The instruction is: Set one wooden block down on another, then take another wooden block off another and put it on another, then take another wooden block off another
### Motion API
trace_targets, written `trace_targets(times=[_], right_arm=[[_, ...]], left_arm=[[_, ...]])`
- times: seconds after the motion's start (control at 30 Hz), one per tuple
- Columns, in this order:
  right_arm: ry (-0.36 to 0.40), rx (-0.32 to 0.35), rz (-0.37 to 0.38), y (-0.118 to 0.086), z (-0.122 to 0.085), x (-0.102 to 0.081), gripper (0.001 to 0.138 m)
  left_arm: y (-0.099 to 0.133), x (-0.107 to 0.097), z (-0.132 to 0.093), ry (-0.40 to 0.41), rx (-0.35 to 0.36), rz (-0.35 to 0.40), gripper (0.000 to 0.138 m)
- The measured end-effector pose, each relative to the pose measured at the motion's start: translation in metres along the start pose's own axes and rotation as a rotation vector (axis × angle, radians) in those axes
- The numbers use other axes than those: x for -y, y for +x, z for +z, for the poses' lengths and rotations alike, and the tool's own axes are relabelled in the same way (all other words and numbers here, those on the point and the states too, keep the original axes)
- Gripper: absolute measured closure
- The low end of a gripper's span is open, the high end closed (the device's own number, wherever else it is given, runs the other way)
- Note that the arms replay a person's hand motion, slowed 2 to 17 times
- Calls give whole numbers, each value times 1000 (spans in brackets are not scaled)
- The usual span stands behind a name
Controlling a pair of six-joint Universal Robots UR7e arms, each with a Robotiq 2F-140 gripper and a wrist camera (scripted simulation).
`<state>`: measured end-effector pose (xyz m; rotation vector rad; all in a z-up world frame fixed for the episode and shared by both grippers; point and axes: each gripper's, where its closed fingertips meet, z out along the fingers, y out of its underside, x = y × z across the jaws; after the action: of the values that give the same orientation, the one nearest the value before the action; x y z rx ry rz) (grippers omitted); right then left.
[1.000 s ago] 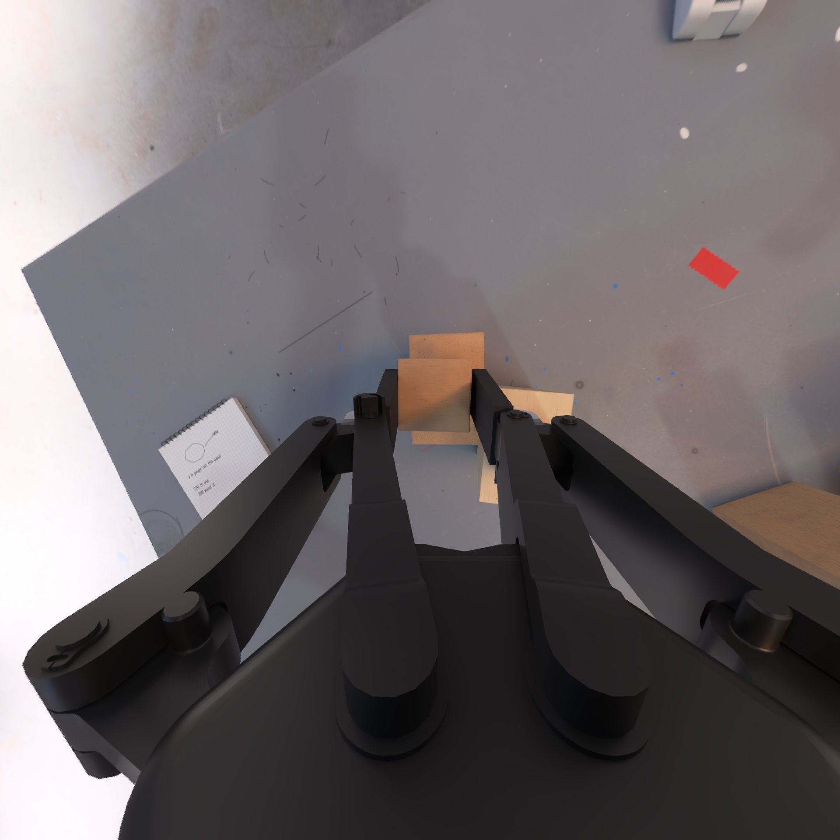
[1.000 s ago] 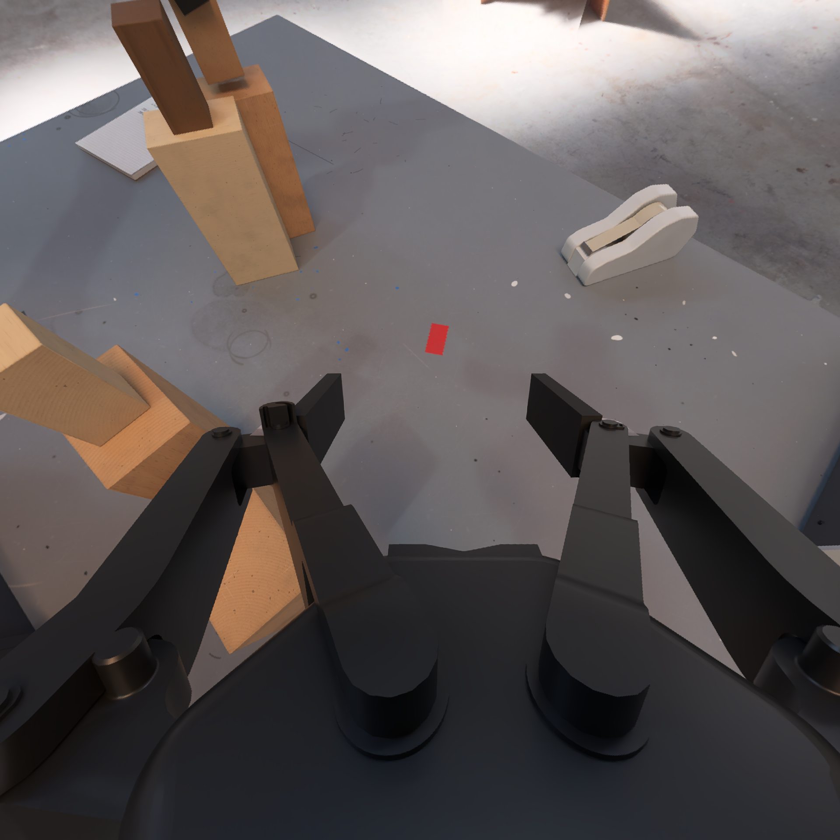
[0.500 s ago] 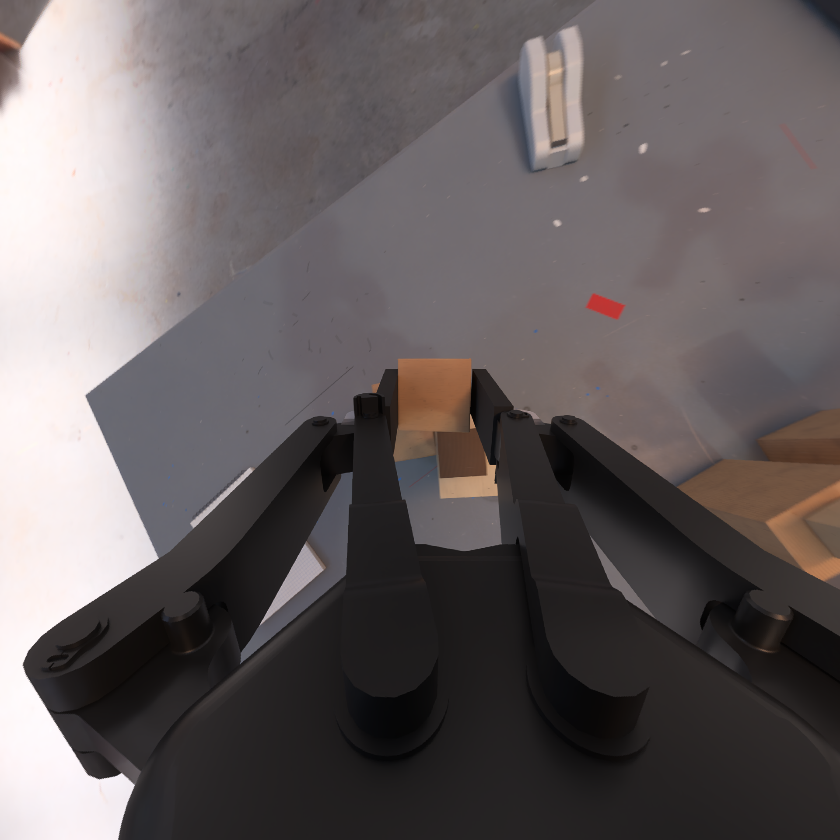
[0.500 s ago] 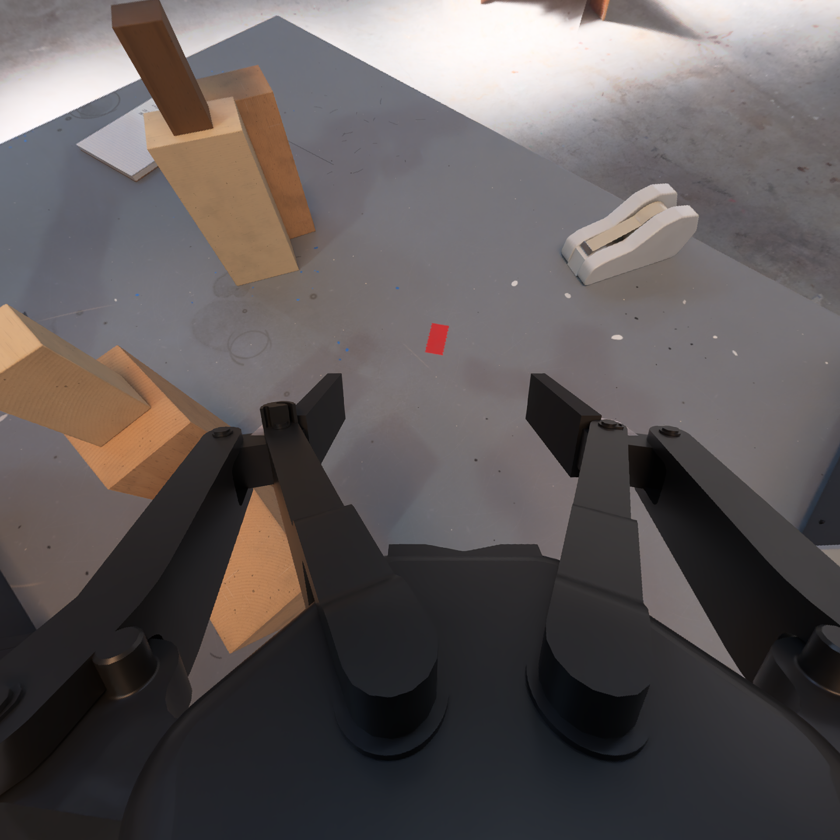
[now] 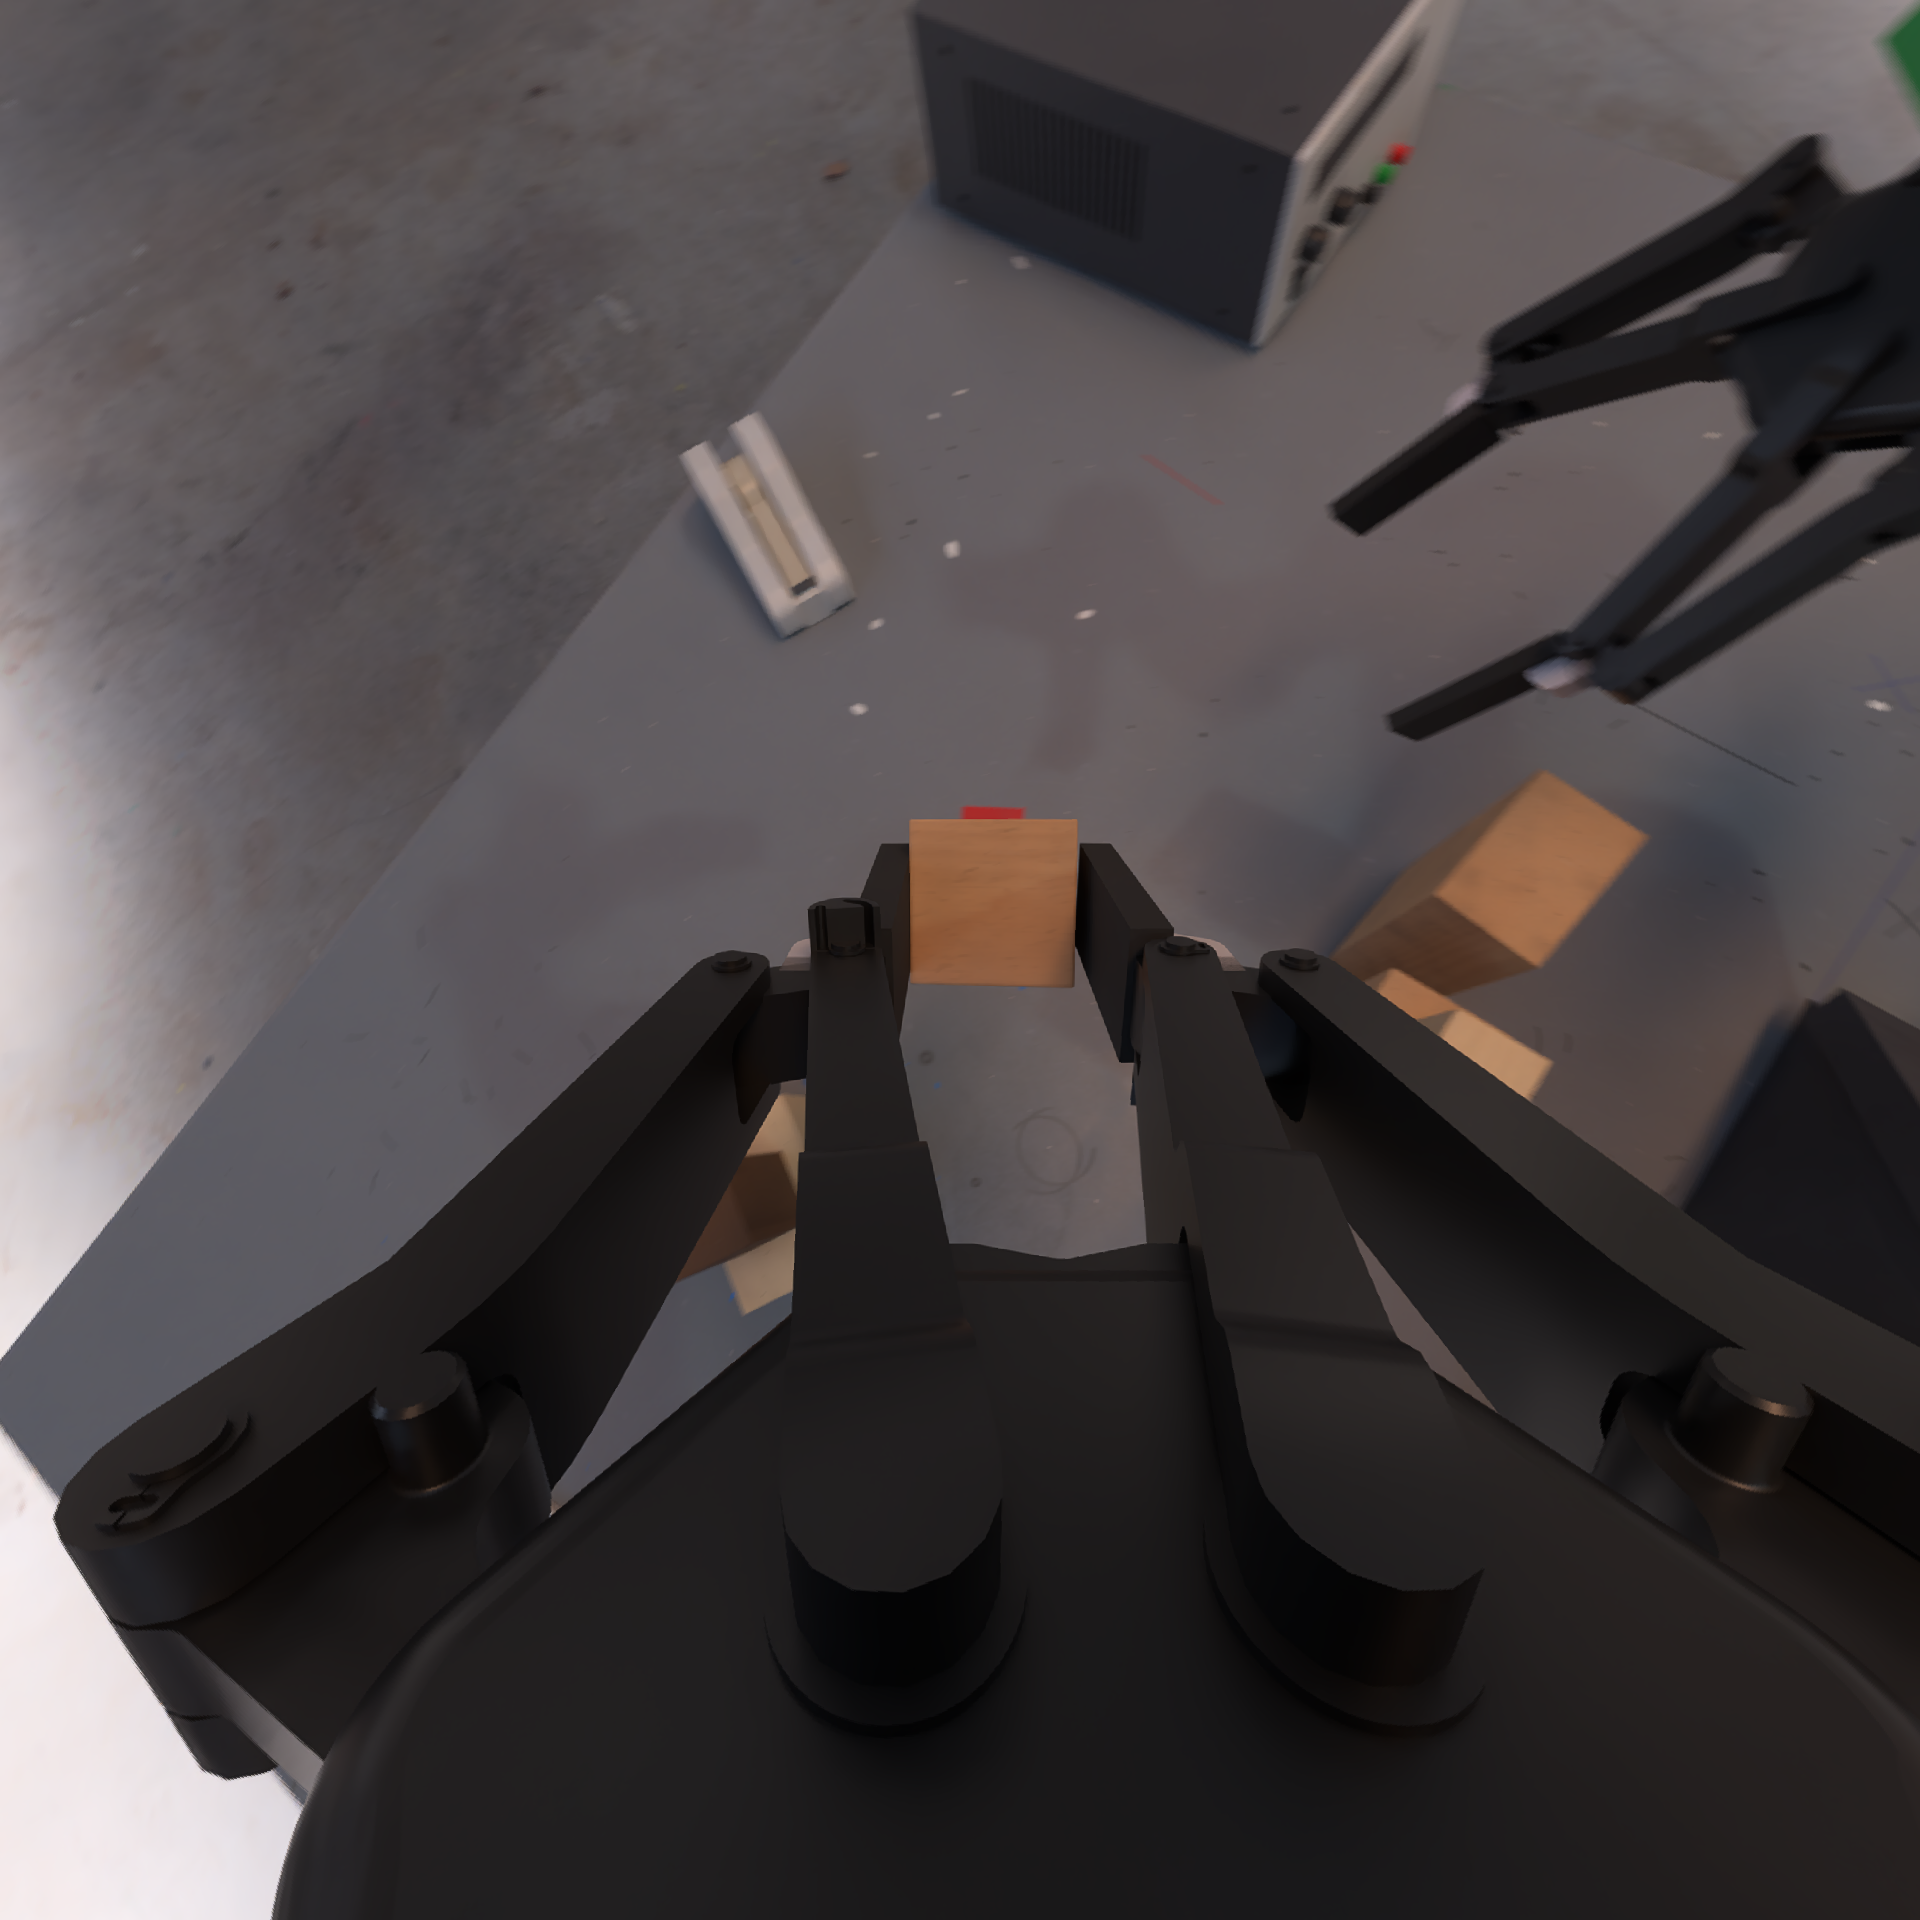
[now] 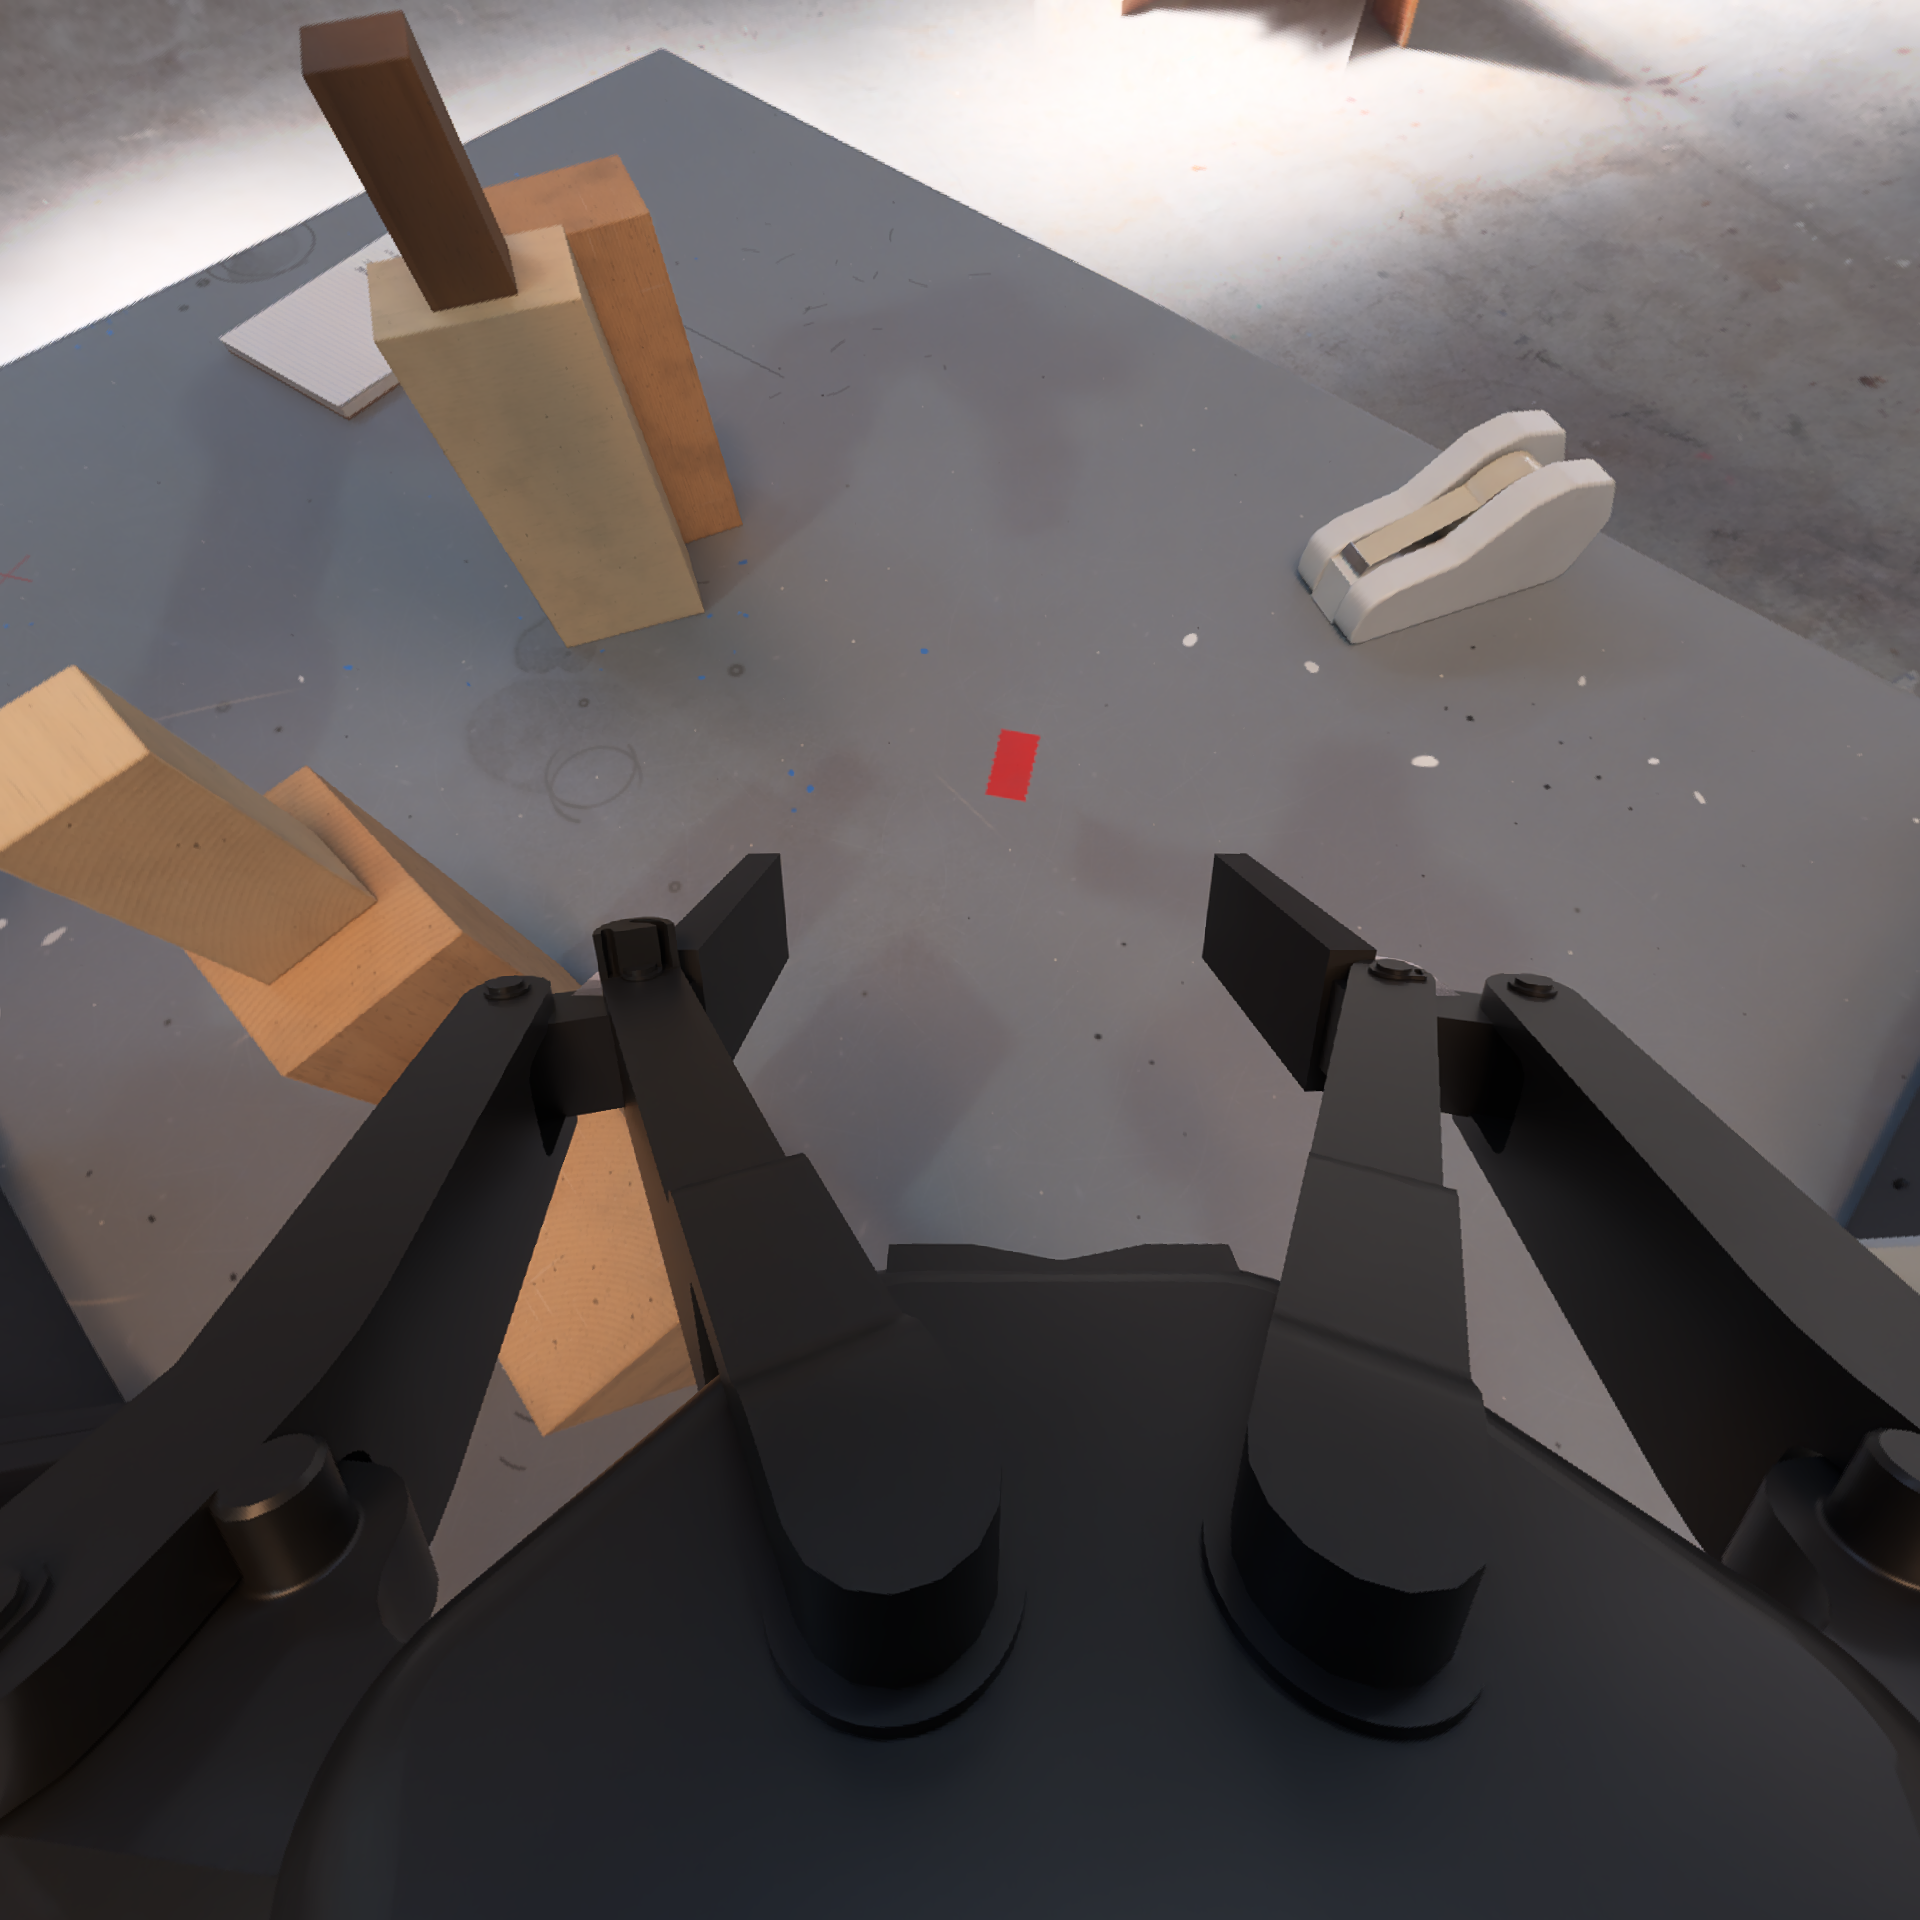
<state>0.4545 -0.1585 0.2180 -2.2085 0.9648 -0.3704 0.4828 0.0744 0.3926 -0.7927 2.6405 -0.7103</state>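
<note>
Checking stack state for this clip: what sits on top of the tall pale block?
A dark brown block stands upright on the tall pale block. An orange-brown block stands right behind; their contact and its base are covered.

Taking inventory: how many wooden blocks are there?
7: a held block in the left gripper, a dark block atop a pale block, a brown block behind it, a light block lying on an orange block, another orange block beside it. More may be hidden.
</note>
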Motion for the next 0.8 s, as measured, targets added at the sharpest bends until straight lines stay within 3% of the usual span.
trace_targets(times=[0.17,0.4,0.67,0.8], right_arm=[[-13,-10,-18,1,-10,-13,33],[-14,8,-31,-1,-29,-33,32],[-9,2,-29,4,-51,-56,33],[-10,1,-28,8,-60,-65,33]], left_arm=[[65,18,13,13,-111,129,96],[153,27,40,6,-292,303,96],[219,18,80,-40,-385,490,96],[241,13,96,-58,-422,534,96]])
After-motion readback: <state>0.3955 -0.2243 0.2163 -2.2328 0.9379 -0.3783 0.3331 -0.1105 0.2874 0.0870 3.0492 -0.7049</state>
